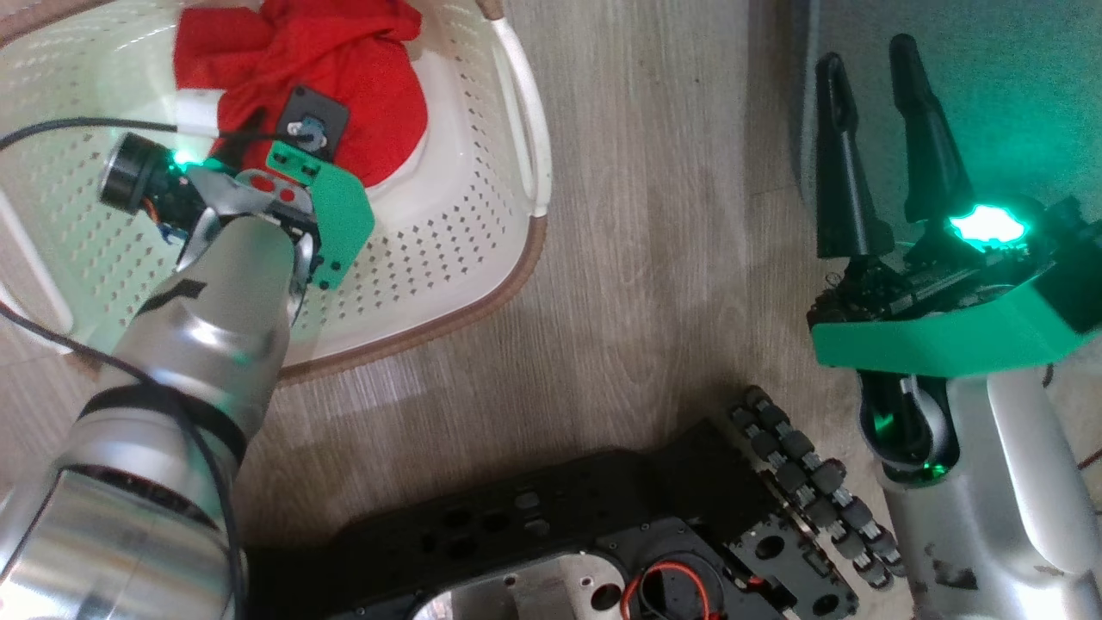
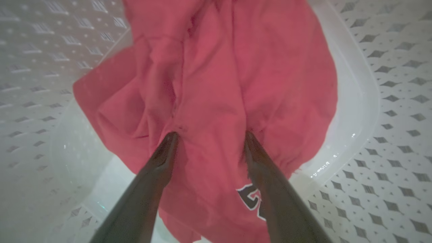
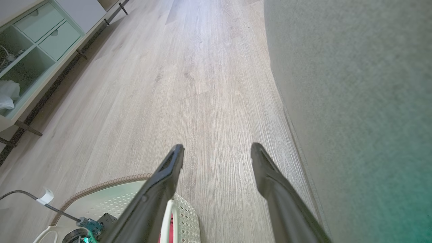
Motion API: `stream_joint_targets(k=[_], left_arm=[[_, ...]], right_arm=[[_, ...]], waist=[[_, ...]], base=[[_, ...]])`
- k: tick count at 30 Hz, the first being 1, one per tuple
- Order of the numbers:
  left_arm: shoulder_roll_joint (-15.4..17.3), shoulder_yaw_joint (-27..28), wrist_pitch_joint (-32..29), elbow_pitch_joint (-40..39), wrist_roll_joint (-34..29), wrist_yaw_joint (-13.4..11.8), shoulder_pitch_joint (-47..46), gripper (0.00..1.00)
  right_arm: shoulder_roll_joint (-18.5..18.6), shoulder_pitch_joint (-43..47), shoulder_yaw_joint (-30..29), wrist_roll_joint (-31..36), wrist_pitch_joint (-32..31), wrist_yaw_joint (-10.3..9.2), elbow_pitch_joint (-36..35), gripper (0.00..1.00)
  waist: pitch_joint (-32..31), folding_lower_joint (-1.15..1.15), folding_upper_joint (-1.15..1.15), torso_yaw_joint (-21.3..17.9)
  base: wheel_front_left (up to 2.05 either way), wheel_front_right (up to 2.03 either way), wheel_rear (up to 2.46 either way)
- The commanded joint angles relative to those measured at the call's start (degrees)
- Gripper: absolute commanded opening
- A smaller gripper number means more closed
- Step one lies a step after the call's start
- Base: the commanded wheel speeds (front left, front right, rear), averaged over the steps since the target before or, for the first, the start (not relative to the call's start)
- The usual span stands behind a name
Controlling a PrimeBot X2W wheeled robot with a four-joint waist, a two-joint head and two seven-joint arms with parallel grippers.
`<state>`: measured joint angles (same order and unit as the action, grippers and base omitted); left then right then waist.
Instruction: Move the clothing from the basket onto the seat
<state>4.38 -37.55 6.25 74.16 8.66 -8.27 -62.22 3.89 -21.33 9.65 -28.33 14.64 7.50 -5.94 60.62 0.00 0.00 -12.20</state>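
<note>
All visible clothing [image 1: 344, 69] lies in the basket [image 1: 465, 250], seat [image 3: 354, 84] waiting; your left end effector [image 2: 211, 134] straddles it wide, right end effector [image 3: 217, 145] wide, empty.

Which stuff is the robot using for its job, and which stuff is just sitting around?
For the job: red clothing, basket, grey-green seat, left gripper.
Just around: shelf unit with drawers, wooden floor, open right gripper.
</note>
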Motion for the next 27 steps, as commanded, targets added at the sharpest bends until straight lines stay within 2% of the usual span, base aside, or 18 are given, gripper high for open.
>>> stream_joint_targets(k=[1,7,15,16,17,18,19,27], left_arm=[[1.5,0.2,-0.6,-0.3,0.2,-0.9,0.8,1.00],[2.3,-0.1,-2.4,-0.2,0.4,-1.8,-0.5,1.00],[2.8,-1.0,-5.6,-0.2,0.6,-1.2,-1.1,1.00],[2.8,-1.1,-5.9,-0.2,0.7,-1.1,-1.2,0.91],[2.8,-1.2,-6.4,-0.2,0.8,-0.9,-1.2,0.69],[2.8,-1.2,-6.6,-0.2,1.0,-0.6,-1.2,0.25],[2.7,-1.1,-6.2,-0.2,1.2,-0.3,-1.3,0.00],[3.3,-1.0,-6.3,-0.2,2.5,0.3,-0.5,0.00]], right_arm=[[-0.3,3.0,0.9,-0.6,0.4,-0.01,-1.5,1.00],[-0.7,4.1,1.6,-1.1,0.4,-0.01,-2.1,1.00],[-0.9,5.0,1.7,-1.4,0.4,-0.01,-2.7,1.00],[-1.0,5.1,1.7,-1.4,0.4,-0.01,-2.8,1.00],[-1.0,5.1,1.8,-1.5,0.4,-0.01,-2.8,1.00],[-1.0,5.1,1.8,-1.5,0.4,-0.01,-2.8,1.00],[-1.0,5.1,1.8,-1.5,0.4,-0.01,-2.8,1.00],[-1.0,4.2,1.5,-1.9,0.4,-0.01,-2.3,1.00]], waist=[[0.4,0.00,0.00,-0.6],[1.2,0.00,0.00,-1.8],[1.8,0.00,0.00,-2.3],[1.8,0.00,0.00,-2.4],[1.8,0.00,0.00,-2.4],[1.8,0.00,0.00,-2.4],[1.8,0.00,0.00,-2.4],[1.3,0.00,0.00,-2.3]], base=[[0.00,0.00,0.00],[0.00,0.00,0.00],[0.00,0.00,0.00],[0.00,0.00,0.00],[0.00,0.00,0.00],[0.00,0.00,0.00],[0.00,0.00,0.00],[0.00,0.00,0.00]])
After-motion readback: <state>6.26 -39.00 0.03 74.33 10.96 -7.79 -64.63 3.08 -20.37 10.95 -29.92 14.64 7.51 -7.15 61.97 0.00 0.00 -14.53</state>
